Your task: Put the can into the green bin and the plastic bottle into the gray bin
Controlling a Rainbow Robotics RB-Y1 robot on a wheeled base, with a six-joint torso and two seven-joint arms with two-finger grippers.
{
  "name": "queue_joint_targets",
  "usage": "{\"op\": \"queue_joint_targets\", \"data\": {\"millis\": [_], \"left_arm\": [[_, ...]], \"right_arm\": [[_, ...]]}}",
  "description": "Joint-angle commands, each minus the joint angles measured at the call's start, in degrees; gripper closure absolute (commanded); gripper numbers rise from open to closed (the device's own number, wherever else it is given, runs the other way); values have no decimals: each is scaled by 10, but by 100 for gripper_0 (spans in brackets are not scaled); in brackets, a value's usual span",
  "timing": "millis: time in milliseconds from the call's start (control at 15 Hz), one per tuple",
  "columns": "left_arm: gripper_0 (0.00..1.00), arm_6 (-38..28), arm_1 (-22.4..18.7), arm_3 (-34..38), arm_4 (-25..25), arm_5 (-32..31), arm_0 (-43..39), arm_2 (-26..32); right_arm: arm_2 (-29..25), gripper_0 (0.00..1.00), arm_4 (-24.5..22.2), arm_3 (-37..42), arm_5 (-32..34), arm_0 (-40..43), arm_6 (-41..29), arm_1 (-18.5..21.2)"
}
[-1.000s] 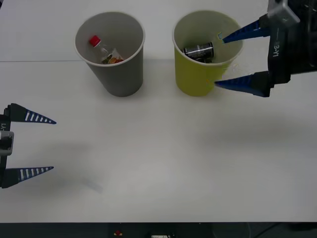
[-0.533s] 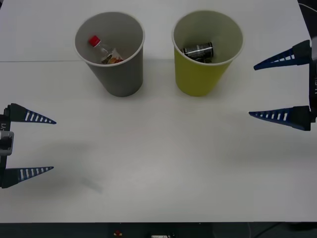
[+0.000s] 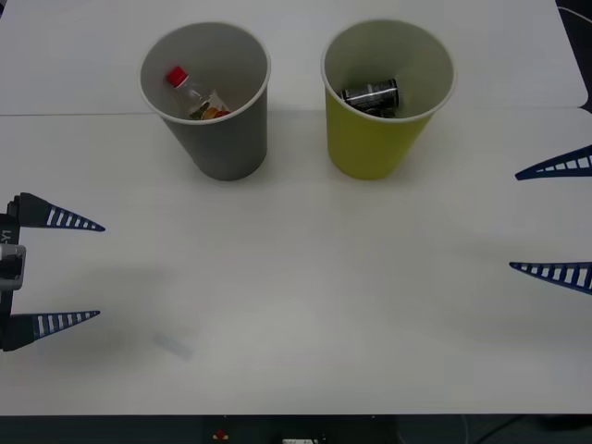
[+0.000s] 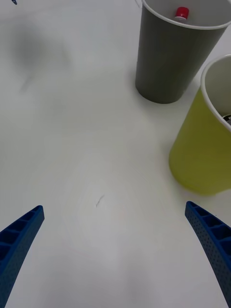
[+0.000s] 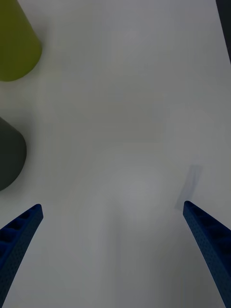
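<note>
The dark can (image 3: 371, 94) lies on its side inside the green bin (image 3: 370, 148) at the back right. Beside it on the left stands the gray bin (image 3: 227, 143), holding the plastic bottle (image 3: 194, 95) with its red cap (image 4: 181, 12) up. My right gripper (image 3: 541, 218) hangs open and empty at the table's right edge, well clear of the green bin (image 4: 204, 144). Over the left edge my left gripper (image 3: 79, 270) is open and empty too. The gray bin (image 4: 168, 53) stands beyond the green one in the right wrist view.
The white table (image 3: 305, 296) spreads flat in front of both bins. A faint smudge (image 3: 174, 346) marks it near the front left. In the left wrist view the green bin (image 5: 14, 48) and gray bin (image 5: 9, 154) sit at the edge.
My right gripper has drawn back from the green bin's rim, moving right and toward the front, out to the table's right edge. The can stays in the bin. The left arm has not moved.
</note>
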State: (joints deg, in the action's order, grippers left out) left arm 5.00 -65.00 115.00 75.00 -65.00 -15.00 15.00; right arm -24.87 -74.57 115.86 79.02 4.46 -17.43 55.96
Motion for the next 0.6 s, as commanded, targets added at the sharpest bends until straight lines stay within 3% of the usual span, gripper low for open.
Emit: {"op": "queue_joint_targets", "data": {"millis": [67,267,600], "left_arm": [[0,0,0,0,0,0,0,0],[0,0,0,0,0,0,0,0],[0,0,0,0,0,0,0,0]], "right_arm": [[-14,0,1,0,7,21,7,-1],[-19,0,8,-22,47,21,6,-1],[-19,0,8,-22,47,21,6,-1]]}}
